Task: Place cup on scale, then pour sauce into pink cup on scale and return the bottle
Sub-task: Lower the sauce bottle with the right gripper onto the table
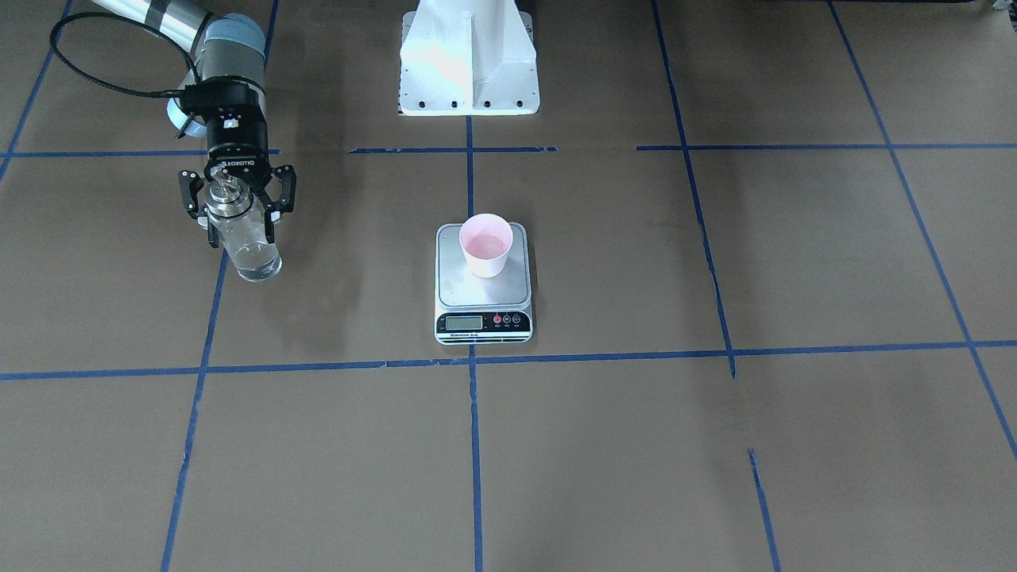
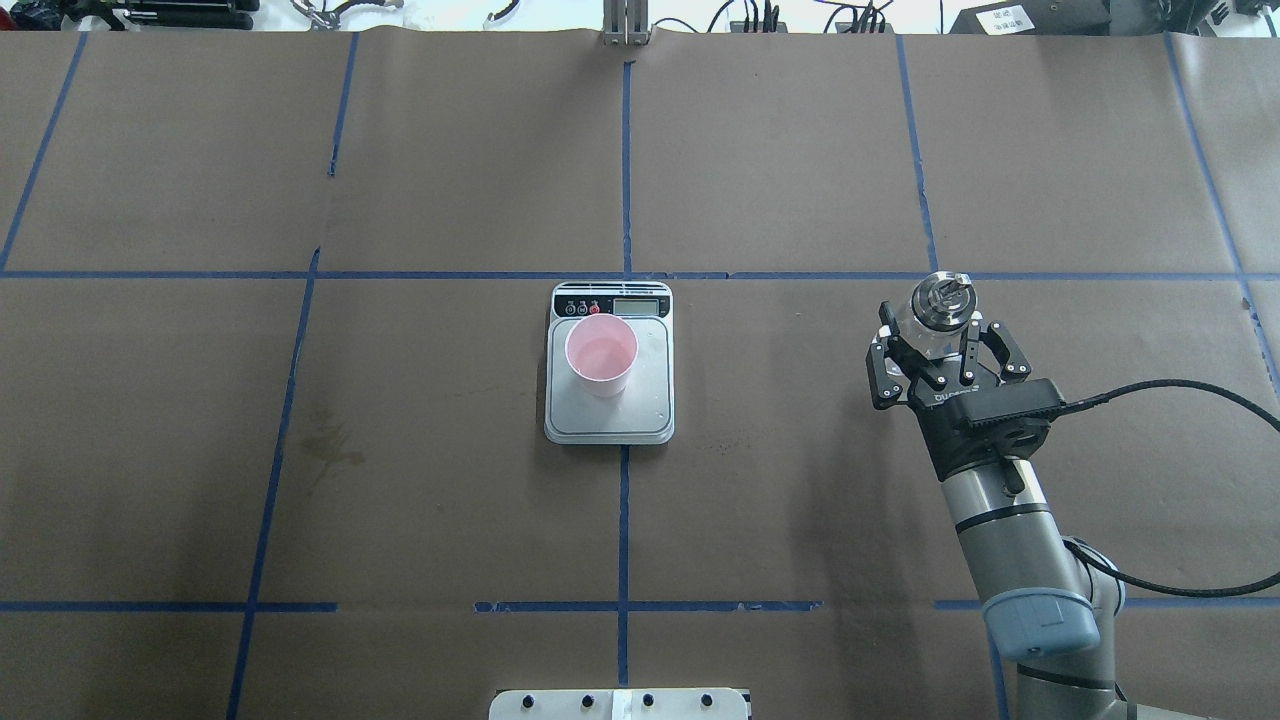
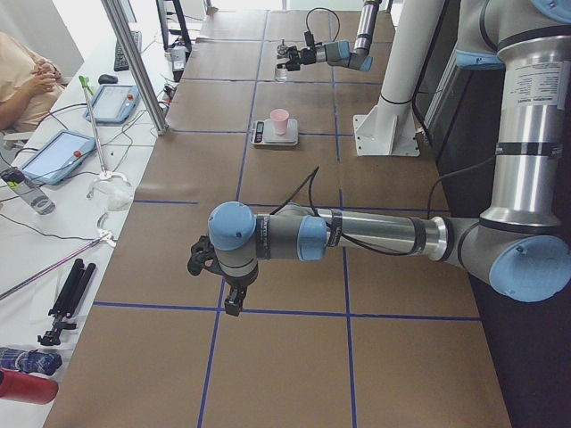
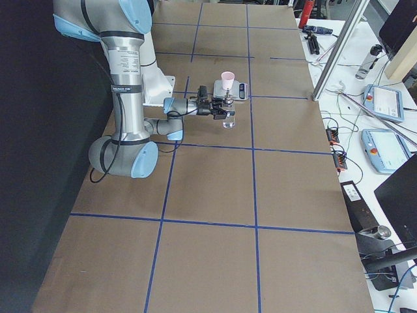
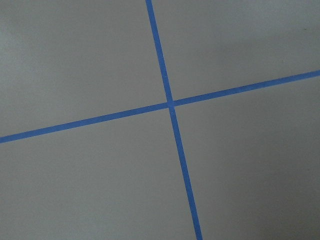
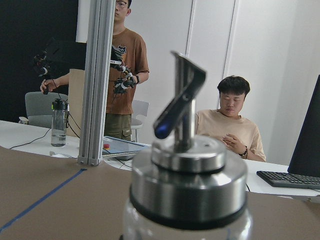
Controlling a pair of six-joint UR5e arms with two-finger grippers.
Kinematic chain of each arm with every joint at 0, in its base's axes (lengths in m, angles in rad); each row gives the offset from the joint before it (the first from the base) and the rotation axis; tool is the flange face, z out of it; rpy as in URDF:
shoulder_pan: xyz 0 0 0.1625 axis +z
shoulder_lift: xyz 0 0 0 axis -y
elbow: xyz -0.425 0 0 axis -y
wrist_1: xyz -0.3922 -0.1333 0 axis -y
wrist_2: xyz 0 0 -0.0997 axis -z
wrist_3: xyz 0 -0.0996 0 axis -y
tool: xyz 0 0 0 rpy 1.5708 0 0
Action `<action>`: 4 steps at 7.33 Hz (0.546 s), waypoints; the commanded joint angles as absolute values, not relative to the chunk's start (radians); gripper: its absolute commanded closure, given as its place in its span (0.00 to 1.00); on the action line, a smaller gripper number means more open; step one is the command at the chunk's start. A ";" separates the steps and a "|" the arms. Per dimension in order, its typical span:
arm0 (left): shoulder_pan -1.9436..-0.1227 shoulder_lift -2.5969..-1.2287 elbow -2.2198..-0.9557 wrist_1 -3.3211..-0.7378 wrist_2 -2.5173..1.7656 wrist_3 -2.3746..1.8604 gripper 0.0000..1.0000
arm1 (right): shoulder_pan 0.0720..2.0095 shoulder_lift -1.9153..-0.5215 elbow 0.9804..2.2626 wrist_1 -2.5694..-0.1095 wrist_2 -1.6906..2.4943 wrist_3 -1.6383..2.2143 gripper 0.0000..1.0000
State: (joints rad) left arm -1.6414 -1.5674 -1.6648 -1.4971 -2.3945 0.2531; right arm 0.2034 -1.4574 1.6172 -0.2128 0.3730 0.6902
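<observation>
Cup: small pale pink tapered cup, upright on the platform of the flat silver-grey digital kitchen scale w/ black front strip, toward the display end. 1st step looks done.
Cup inside: flat, slightly glossy pink surface in both top views. Prob. liquid, can't be sure.
Bottle: small clear glass bottle w/ silver pourer cap, upright. Base seems to hang above the brown paper-covered table w/ blue tape grid, well apart from scale, on robot's right side.
Sauce: clear liquid, low in the bottle.
R gripper: right gripper comes in level at the bottle's shoulder, fingers spread wide either side of the glass. Holding it up off the table.
R wrist cam: cap dead centre, spout vertical.
L gripper: left gripper parked away from the work, seen from the side only, finger state can't tell. Its cam shows only tape lines.
Step (judgement): likely the return, bottle not yet set down. If the cup is in fact dry, then it's the pick-up before the pour.
Next move: if return, set bottle down, open fully and back straight out along the arm's line, no nudge to the tall bottle. If pick-up, firm squeeze, lift, carry over the cup rim.
</observation>
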 commanded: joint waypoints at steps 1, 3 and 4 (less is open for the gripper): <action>-1.641 -1.568 -1.666 -1.497 -2.395 0.253 0.00 | 0.204 -1.465 1.572 -0.213 0.374 0.712 1.00; -1.641 -1.569 -1.666 -1.497 -2.396 0.253 0.00 | 0.204 -1.465 1.543 -0.213 0.374 0.710 1.00; -1.641 -1.571 -1.664 -1.497 -2.396 0.253 0.00 | 0.204 -1.465 1.536 -0.213 0.374 0.712 1.00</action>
